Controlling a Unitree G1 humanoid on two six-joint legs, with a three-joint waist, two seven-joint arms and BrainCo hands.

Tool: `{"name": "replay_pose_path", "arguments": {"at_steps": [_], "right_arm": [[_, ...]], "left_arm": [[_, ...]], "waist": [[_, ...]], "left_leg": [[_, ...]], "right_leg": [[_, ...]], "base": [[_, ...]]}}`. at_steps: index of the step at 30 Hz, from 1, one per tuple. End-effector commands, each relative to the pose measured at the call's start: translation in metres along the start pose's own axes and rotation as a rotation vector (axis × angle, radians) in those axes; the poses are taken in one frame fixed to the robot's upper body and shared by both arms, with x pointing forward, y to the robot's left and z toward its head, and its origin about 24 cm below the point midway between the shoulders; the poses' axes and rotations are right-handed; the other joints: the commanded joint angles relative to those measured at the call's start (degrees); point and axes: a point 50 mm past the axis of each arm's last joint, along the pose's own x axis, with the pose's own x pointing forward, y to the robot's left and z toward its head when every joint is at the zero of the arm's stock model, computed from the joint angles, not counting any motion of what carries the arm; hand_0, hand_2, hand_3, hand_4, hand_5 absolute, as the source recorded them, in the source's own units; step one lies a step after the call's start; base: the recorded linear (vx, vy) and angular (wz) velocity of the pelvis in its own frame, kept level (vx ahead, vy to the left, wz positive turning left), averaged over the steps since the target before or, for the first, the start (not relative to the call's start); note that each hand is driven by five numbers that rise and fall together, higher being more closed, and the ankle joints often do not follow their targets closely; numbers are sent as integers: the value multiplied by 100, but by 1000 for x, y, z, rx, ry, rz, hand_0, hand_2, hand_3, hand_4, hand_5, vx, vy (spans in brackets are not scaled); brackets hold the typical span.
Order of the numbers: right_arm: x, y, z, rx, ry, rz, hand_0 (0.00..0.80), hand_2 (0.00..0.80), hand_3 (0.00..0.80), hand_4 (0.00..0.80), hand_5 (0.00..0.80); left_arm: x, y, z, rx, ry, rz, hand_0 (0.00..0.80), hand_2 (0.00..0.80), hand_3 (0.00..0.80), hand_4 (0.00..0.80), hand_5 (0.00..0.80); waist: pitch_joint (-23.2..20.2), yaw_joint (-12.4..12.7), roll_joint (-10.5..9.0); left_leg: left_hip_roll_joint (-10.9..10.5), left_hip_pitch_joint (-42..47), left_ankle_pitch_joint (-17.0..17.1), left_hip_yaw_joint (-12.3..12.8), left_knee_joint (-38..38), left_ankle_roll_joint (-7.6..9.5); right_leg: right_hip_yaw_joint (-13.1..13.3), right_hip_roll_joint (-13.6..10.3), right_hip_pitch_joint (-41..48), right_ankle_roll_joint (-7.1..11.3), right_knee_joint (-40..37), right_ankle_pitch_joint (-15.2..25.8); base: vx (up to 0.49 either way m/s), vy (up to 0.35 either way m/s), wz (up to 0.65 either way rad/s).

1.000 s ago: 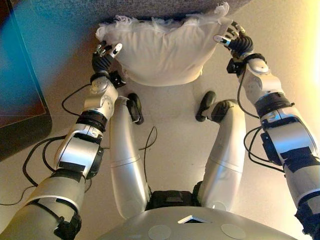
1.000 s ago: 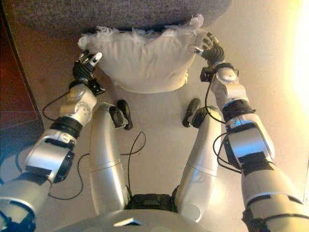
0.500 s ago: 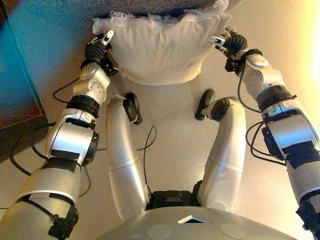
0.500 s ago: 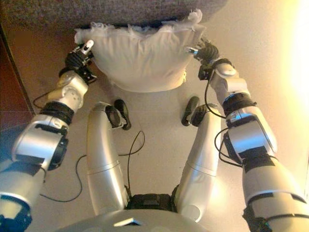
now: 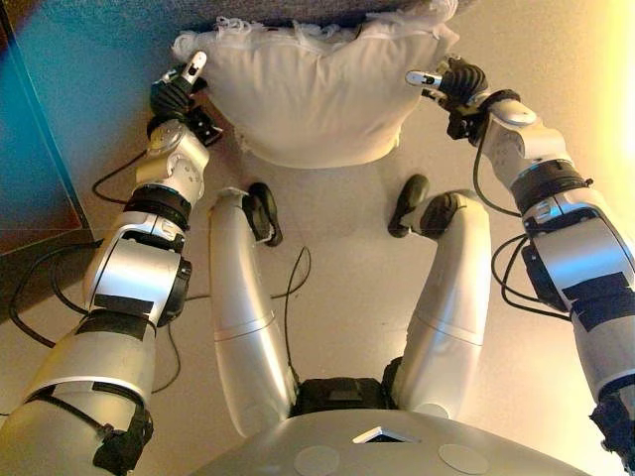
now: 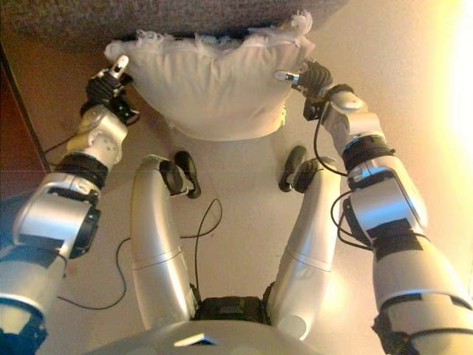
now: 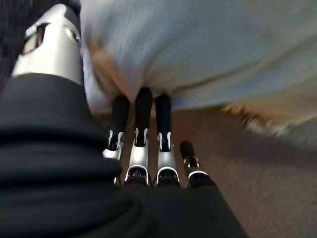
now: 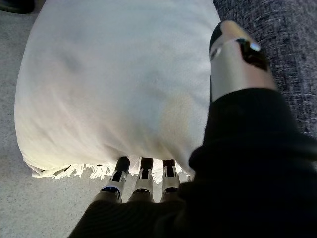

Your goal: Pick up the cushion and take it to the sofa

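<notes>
A white cushion with a fringed edge rests between my two hands, its far edge against the dark grey sofa. My left hand is open at its left end and my right hand at its right end. In the left wrist view the straight fingers reach under the cushion, with the thumb alongside it. The right wrist view shows the same: fingers straight under the fringe of the cushion, thumb lying on its side, the sofa just beyond.
A dark piece of furniture stands on the left, close to my left arm. Pale carpet covers the floor below the cushion. Strong light falls in from the right.
My right hand has moved inward and the cushion has moved up toward the sofa. My left hand has shifted out to the left, along the cushion's end.
</notes>
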Motion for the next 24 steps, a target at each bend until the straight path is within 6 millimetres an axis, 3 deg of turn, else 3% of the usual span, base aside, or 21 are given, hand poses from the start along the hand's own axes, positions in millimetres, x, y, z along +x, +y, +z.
{"name": "replay_pose_path", "arguments": {"at_steps": [1,8,24], "right_arm": [[4,10,26,-13,-89,27,0,0,0,0,0],[5,18,30,-10,-103,40,0,0,0,0,0],[3,15,37,-57,-91,66,0,0,0,0,0]], "left_arm": [[-1,-2,14,-51,-88,79,0,0,0,0,0],[-3,-4,-15,-20,99,16,0,0,0,0,0],[-9,-38,-2,-55,100,-367,0,0,0,0,0]], "waist": [[-40,83,251],[-40,107,202],[-40,-2,283]], "left_leg": [[-129,217,-392,163,-54,194],[-88,177,-403,162,3,225],[35,205,-382,222,9,219]], "right_leg": [[406,-147,393,-12,-443,-3],[343,-182,395,-2,-453,42],[415,-222,389,34,-537,158]], "base": [[0,0,0],[-1,-4,0],[1,9,0]]}}
